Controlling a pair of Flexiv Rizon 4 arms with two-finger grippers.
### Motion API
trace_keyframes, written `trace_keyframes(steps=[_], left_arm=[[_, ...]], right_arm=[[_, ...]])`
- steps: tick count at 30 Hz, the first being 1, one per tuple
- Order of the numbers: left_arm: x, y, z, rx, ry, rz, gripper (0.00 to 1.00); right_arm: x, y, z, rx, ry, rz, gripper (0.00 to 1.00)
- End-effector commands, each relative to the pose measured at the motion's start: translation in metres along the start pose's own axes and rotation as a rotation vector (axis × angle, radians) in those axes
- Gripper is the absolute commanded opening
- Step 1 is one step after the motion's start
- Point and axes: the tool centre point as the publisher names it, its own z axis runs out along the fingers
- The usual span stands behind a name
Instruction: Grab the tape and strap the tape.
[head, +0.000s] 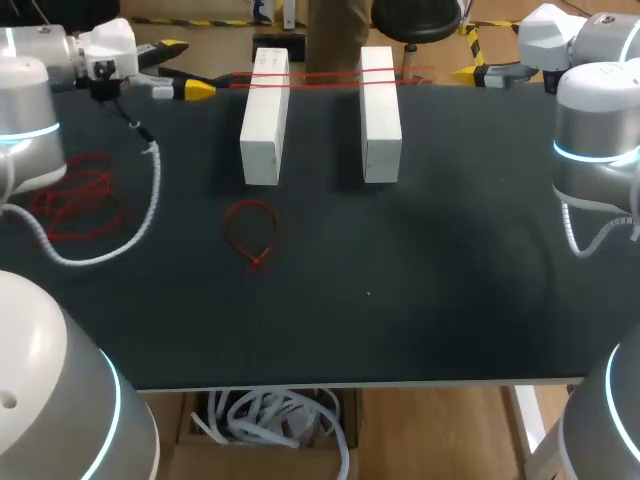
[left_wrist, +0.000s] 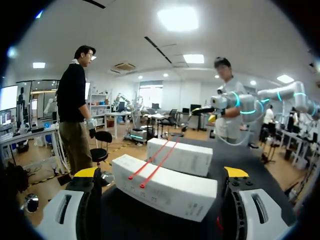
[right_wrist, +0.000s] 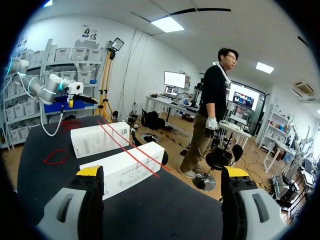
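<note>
1. Left tool (left_wrist: 161, 173): fingers wide open and holding nothing. It sits at the far-left side of the desk (head: 400, 300), pointed across at the white boxes.
2. Right tool (right_wrist: 162, 172): also wide open and empty. It's at the far-right side of the desk, facing the same boxes from the other side.
3. Two long white boxes lie parallel on the far half of the desk with a gap between them: left box (head: 265, 115) and right box (head: 380, 112).
4. The task tape shows as two straight red ties (left_wrist: 150, 157). They lie side by side across the tops of both boxes near the far ends, bridging the gap. Neither tool touches them.
5. Looped red tie (head: 252, 258) lies flat on the desk, on the near side of the left box and apart from it.
6. Heap of red ties (head: 75, 195) sits by the desk's left edge, near the left arm (head: 30, 100) and well apart from the boxes.
</note>
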Motion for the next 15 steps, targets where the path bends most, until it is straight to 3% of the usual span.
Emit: trace_keyframes(steps=[1,6,7,8,9,11,12,13,14,15], left_arm=[[0.0,0.009,0.006,-0.01,0.087,0.03,1.0],[-0.006,0.018,0.013,-0.007,0.073,0.044,1.0],[-0.006,0.019,0.014,-0.013,0.069,0.054,0.91],[-0.006,0.019,0.014,-0.012,0.069,0.055,0.67],[-0.006,0.019,0.014,-0.008,0.068,0.054,0.61],[-0.007,0.019,0.014,-0.004,0.066,0.059,0.74],[-0.007,0.019,0.014,0.0,0.068,0.058,0.71],[-0.007,0.02,0.014,0.003,0.065,0.058,0.53],[-0.007,0.021,0.013,0.004,0.061,0.056,0.47],[-0.007,0.021,0.013,0.006,0.06,0.053,0.48]], right_arm=[[0.0,0.0,0.0,0.0,0.0,0.0,1.0],[0.0,0.0,0.0,0.0,0.0,0.0,1.0],[0.0,0.0,0.0,0.0,0.0,0.0,1.0],[0.0,0.0,0.0,0.0,0.0,0.0,1.0],[0.0,0.0,0.0,0.0,0.0,0.0,1.0],[0.0,0.0,0.0,0.0,0.0,0.0,1.0],[0.0,0.0,0.0,0.0,0.0,0.0,1.0],[0.0,0.0,0.0,0.0,0.0,0.0,1.0],[0.0,0.0,0.0,0.0,0.0,0.0,1.0],[0.0,0.0,0.0,0.0,0.0,0.0,1.0]])
